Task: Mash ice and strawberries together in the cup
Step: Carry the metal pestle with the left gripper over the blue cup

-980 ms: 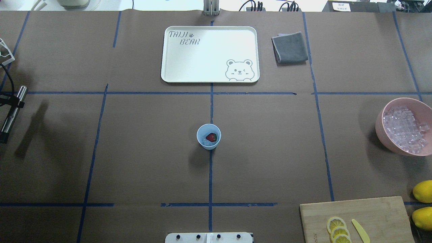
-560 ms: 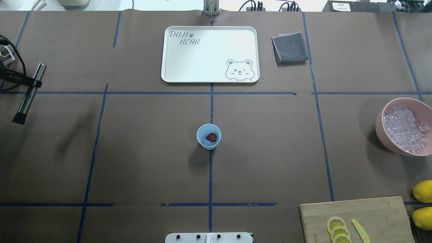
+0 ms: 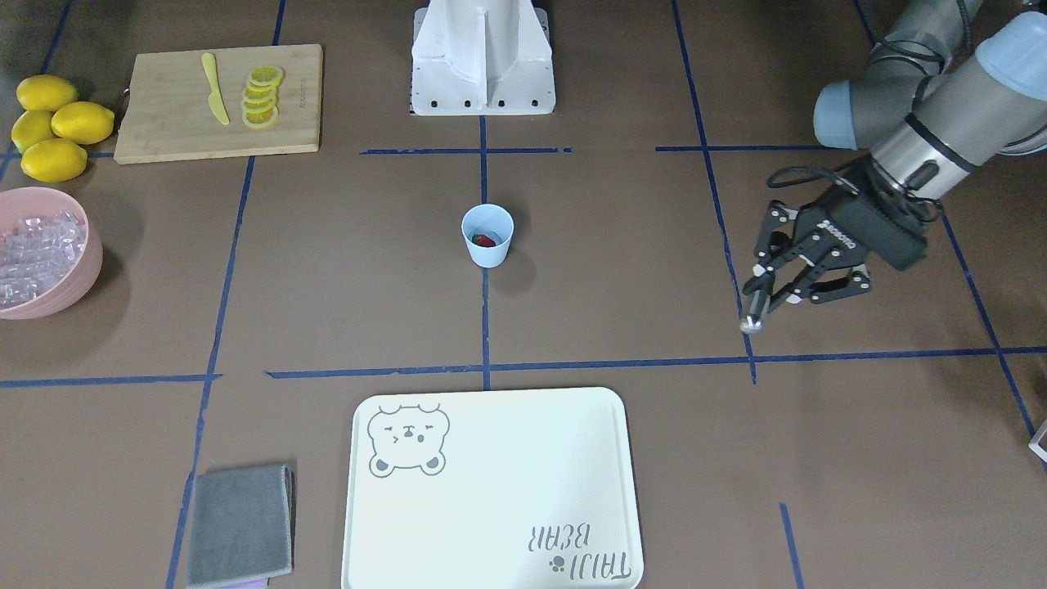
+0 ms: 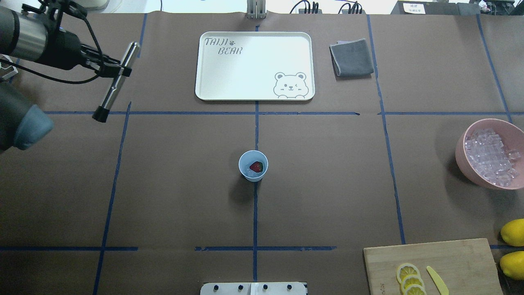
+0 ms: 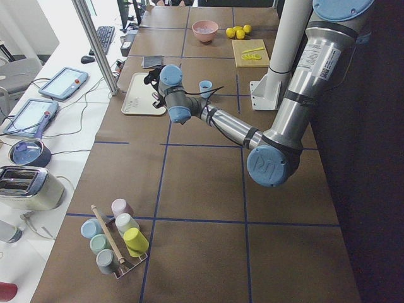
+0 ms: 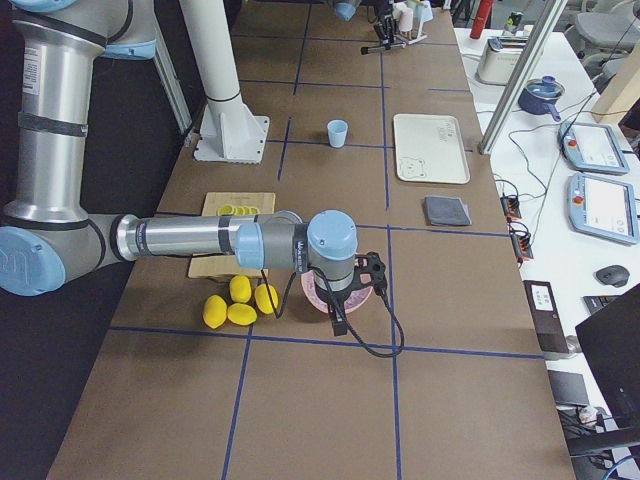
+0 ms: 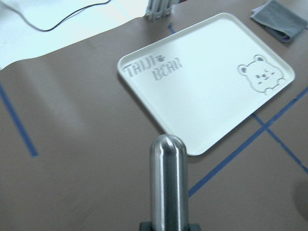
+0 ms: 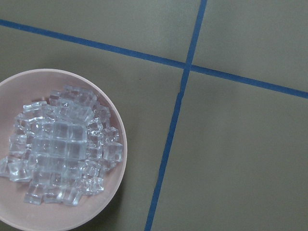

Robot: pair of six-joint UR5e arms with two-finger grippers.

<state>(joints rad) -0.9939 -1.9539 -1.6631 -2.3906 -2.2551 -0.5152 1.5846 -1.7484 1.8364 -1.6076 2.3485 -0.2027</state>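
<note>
The pale blue cup [image 4: 253,165] stands upright at the table's middle, also in the front view [image 3: 487,236]. One red strawberry [image 4: 256,166] lies in it on a few clear ice cubes [image 4: 249,172]. My left gripper [image 4: 119,71] is shut on a steel muddler [image 4: 112,88] and holds it tilted above the table, far left of the cup and beside the tray. The front view shows the left gripper [image 3: 765,290] and the rod's end [image 3: 748,325]. The left wrist view shows the rod [image 7: 167,180]. My right gripper [image 6: 352,285] hovers over the pink bowl; it is open.
A pink bowl [image 4: 460,157] full of ice cubes [image 8: 62,149] sits at the right edge. A white bear tray [image 4: 254,65] and a grey cloth [image 4: 351,57] lie at the back. A cutting board [image 4: 434,266] holds lemon slices and a yellow knife, with lemons [image 4: 513,231] beside it.
My left arm has carried the muddler from the table's left edge toward the back and to the right, closer to the tray. The cup and its contents have not moved.
</note>
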